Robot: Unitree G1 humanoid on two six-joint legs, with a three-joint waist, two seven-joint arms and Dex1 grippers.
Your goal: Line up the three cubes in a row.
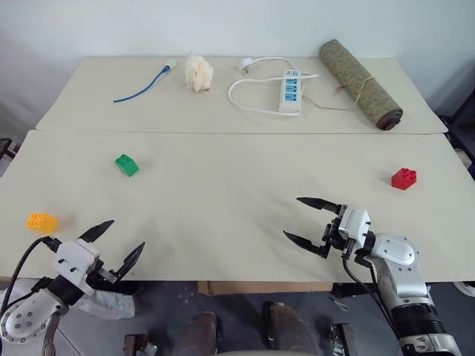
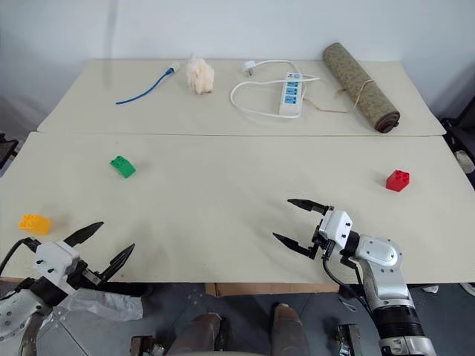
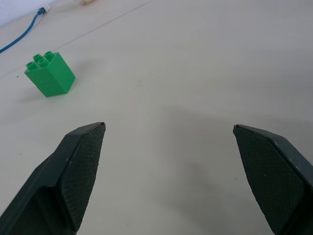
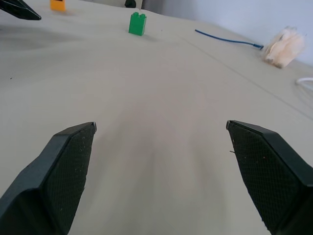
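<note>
Scattered well apart on the desk (image 1: 223, 222): green cube (image 1: 126, 165) left-centre, yellow-orange cube (image 1: 41, 222) at left edge, red cube (image 1: 404, 178) far right. Left tool (image 1: 119, 245) and right tool (image 1: 308, 219) are spread wide, nothing pinched.

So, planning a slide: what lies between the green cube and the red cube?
Only bare tabletop lies between the green cube and the red cube, as the left eye view shows.

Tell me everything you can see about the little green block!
The green block looks like shiny plastic, with round studs on top and a seam around its middle, like two bricks stacked. It stands upright and alone on the pale table, toward the robot's left side, turned a bit askew to the table's edge. Nothing touches it except the table.
</note>
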